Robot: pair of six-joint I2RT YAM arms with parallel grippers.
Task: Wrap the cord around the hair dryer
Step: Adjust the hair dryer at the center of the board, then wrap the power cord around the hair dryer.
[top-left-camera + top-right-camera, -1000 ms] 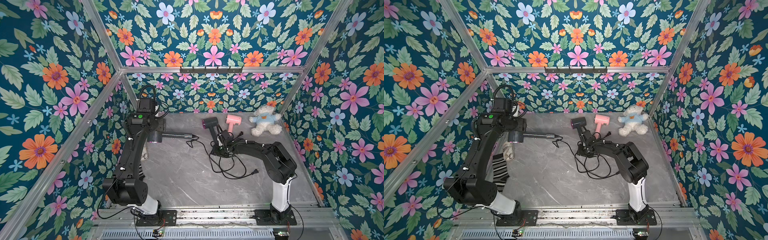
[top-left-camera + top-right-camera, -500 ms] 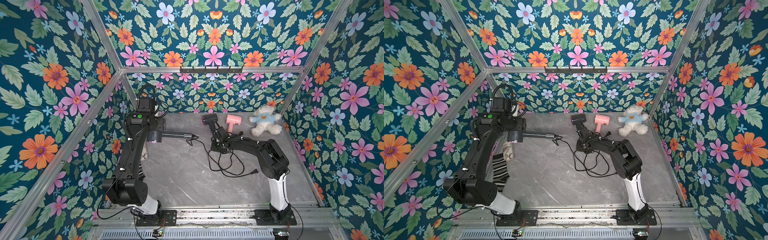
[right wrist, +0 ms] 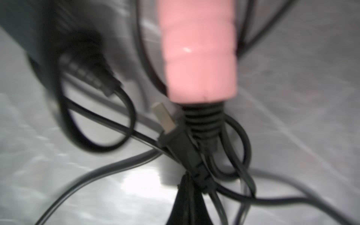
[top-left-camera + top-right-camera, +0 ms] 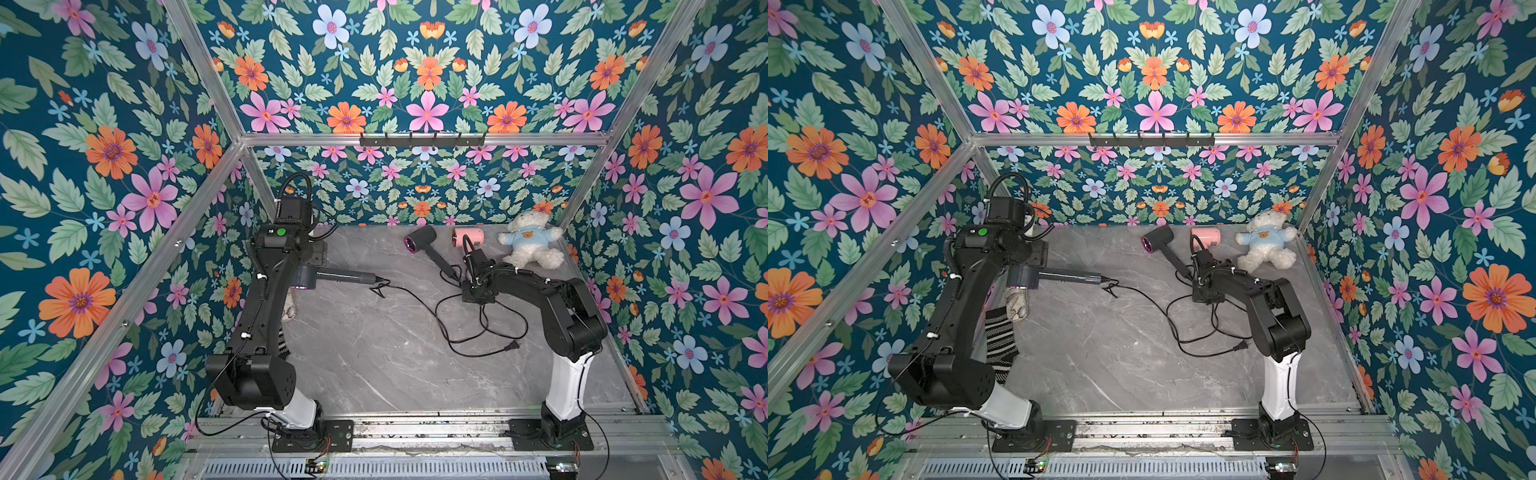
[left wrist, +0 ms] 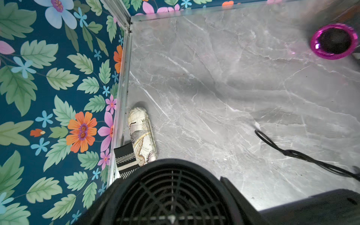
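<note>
Closing from half-spread a second ago, the right end effector (image 3: 188, 185) is now pinching fully shut on a tangle of black cord (image 4: 415, 293), and it is sitting nearer the teddy bear (image 4: 530, 245) than before. Which strand of the tangle it is gripping cannot be told in the blurred right wrist view; a plug (image 3: 171, 128) is lying against the same knot. The left end effector (image 4: 1027, 268) is clamping the head of the grey hair dryer (image 4: 1069, 276), carrying it level above the surface (image 4: 374, 365), well apart from the bear, with the handle pointing toward the bear's side. The cord is running out of the handle's end, trailing across the surface toward the bear and looping under the right end effector. A second plug (image 4: 514, 345) is lying well apart from the bear, on the robot's side of it. A pink hair dryer (image 4: 468, 237) is lying just beside the bear, and a black hair dryer (image 4: 419, 240) is lying a little farther from it.
</note>
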